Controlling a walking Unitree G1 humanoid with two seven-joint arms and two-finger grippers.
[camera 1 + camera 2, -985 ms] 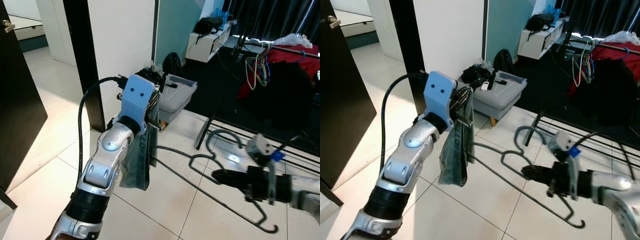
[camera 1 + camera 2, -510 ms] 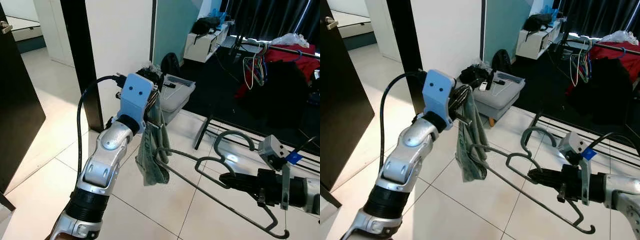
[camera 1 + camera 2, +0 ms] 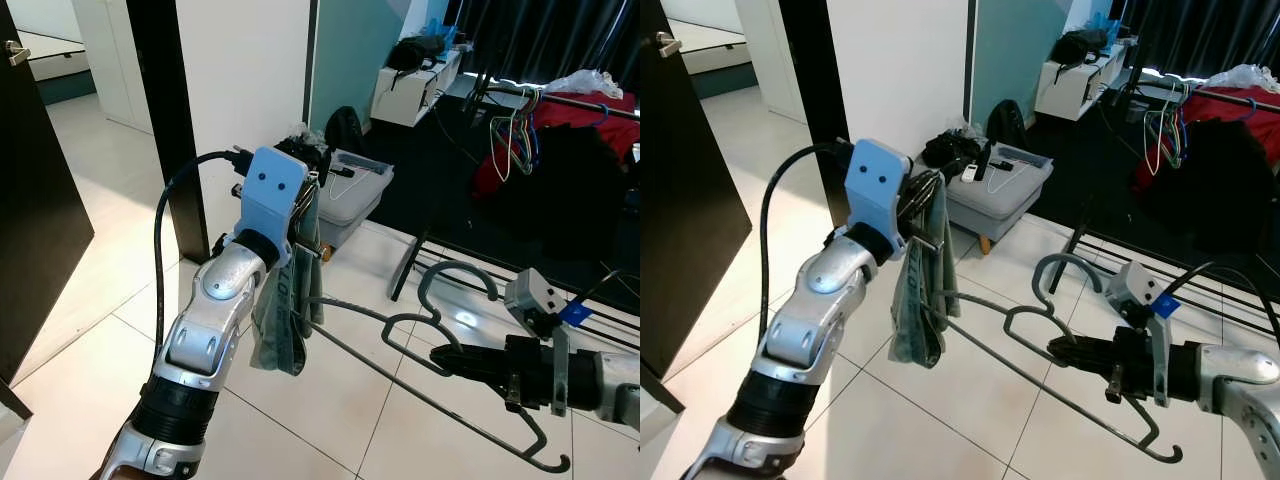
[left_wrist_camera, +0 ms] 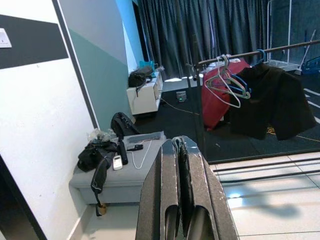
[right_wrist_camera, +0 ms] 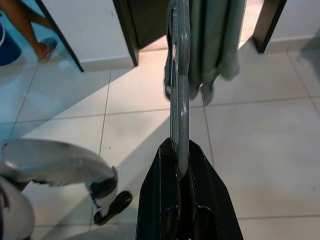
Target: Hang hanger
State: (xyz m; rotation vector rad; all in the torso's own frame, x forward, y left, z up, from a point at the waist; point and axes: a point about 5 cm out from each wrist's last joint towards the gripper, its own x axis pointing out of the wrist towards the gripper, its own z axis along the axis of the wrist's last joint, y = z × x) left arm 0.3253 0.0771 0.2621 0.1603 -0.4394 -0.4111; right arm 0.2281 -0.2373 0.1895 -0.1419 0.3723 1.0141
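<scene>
My left gripper [image 3: 312, 212] is raised at chest height and shut on a grey-green cloth [image 3: 285, 315], which hangs straight down from its fingers. My right gripper [image 3: 440, 358] is low on the right, shut on a grey wire hanger [image 5: 180, 100]. It holds the hanger near the neck, and the hook [image 3: 1065, 257] curls up just behind it. One hanger arm reaches left to the hanging cloth [image 5: 215, 45] and meets it at its lower half. In the left wrist view the fingers [image 4: 182, 200] are pressed together.
A clothes rail [image 3: 560, 98] with several hangers and red and black garments stands at the back right, its base bars [image 3: 410, 265] on the tiled floor. A grey stool [image 3: 355, 190] with clutter sits by the white wall. A dark door [image 3: 30, 200] is on the left. A person's leg [image 5: 35, 30] is nearby.
Half a second ago the cloth was swung out and bunched around the hanger's arm; now it hangs straight again. The right gripper and hanger have shifted slightly left.
</scene>
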